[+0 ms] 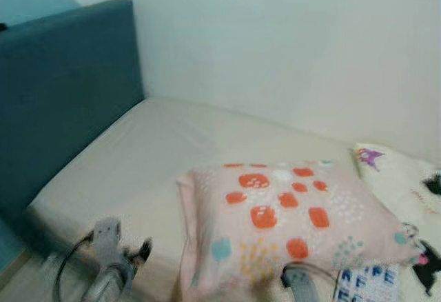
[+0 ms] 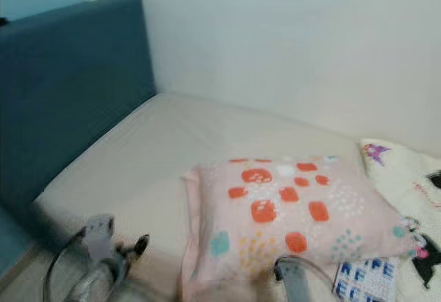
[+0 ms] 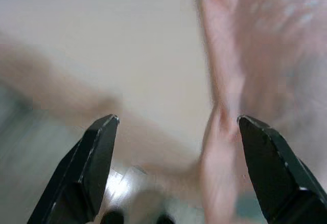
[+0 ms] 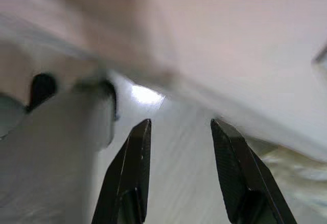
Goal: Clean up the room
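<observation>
Our pillow (image 1: 289, 223) lies on the bed (image 1: 158, 150) near its front edge, partly over a blanket (image 1: 406, 185). Our left gripper (image 3: 176, 132) is spread wide beside the pillow's edge and our right gripper (image 4: 179, 132) hangs released below. Closing now, we'd likely pinch only a thin corner, and the pillow could slip off the bed.

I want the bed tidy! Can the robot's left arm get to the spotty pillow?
Probably yes. The left gripper is open beside the pillow, whose edge sits just by one finger, with nothing between them on the bed.
</observation>
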Motion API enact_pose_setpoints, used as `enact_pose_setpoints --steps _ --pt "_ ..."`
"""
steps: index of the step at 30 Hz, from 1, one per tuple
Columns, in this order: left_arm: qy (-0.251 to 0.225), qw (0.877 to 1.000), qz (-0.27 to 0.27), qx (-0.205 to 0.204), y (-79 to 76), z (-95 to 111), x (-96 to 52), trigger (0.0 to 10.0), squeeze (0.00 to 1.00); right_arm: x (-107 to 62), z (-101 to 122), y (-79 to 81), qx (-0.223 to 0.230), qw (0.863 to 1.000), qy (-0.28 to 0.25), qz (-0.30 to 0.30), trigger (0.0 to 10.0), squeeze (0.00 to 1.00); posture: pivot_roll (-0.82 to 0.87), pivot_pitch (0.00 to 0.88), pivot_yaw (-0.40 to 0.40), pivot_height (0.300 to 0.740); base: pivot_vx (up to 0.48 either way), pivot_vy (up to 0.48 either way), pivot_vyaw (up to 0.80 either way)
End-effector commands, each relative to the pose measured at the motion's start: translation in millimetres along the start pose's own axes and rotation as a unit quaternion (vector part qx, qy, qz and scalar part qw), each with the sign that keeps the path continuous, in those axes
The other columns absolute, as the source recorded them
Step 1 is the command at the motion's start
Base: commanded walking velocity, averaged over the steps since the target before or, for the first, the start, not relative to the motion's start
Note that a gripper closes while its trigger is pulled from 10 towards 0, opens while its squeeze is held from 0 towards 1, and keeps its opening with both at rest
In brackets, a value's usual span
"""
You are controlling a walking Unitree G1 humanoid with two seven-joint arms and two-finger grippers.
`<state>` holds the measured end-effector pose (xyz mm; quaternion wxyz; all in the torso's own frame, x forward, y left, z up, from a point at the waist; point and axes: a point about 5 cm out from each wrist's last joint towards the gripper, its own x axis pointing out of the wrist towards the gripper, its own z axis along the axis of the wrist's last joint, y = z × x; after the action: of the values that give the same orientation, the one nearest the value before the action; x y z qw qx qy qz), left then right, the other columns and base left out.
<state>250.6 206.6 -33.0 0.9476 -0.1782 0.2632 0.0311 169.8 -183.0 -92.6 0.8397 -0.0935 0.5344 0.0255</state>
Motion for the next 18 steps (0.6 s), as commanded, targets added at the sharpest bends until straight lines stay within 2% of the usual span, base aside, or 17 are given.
enact_pose_setpoints --steps 1,9,10,11,12,14,16,18 --pt "0.0 1.0 -0.013 -0.002 -5.8 0.5 2.0 10.0 0.0 -0.2 0.7 -4.8 -0.007 1.0 -0.001 -0.01 10.0 0.0 0.0 0.0 -0.035 0.719 0.0 0.0 0.0" --pt "-0.009 0.998 -0.047 -0.033 -14.1 8.2 6.4 10.0 0.0 0.0 -0.6 0.7 -0.004 1.0 0.002 -0.007 10.0 0.0 -0.01 0.0 -0.031 0.719 0.0 0.0 0.0" --pt "-0.006 0.997 -0.067 -0.045 -18.7 9.4 7.8 10.0 0.0 0.0 -1.6 1.3 -0.004 1.0 0.005 -0.007 10.0 0.0 -0.01 0.0 -0.028 0.719 0.0 0.0 0.0" --pt "-0.002 0.988 -0.138 -0.074 -35.7 14.4 11.9 10.0 0.0 -0.4 -8.4 -1.4 -0.004 1.0 0.017 -0.013 10.0 0.0 -0.01 0.0 -0.024 0.719 0.0 0.0 -0.76" --pt "-0.002 0.988 -0.138 -0.074 -35.7 14.4 11.9 10.0 0.0 -0.4 -8.4 -1.4 -0.004 1.0 0.017 -0.013 10.0 0.0 -0.01 0.0 -0.024 0.719 0.0 0.0 -0.76" --pt "0.003 0.977 -0.2 -0.078 -51.5 19.0 14.4 10.0 0.0 -1.1 -14.0 -7.2 0.002 0.999 0.025 -0.023 10.0 0.0 -0.01 0.001 -0.018 0.719 0.0 0.0 -0.76" --pt "0.003 0.977 -0.2 -0.078 -51.5 19.0 14.4 10.0 0.0 -1.1 -14.0 -7.2 0.002 0.999 0.025 -0.023 10.0 0.0 -0.01 0.001 -0.018 0.719 0.0 0.0 -0.76" --pt "0.008 0.972 -0.224 -0.067 -58.9 20.5 15.4 10.0 0.0 -1.4 -15.9 -11.0 0.005 0.999 0.026 -0.029 10.0 0.0 -0.01 0.003 -0.014 0.719 0.0 0.0 -0.76"
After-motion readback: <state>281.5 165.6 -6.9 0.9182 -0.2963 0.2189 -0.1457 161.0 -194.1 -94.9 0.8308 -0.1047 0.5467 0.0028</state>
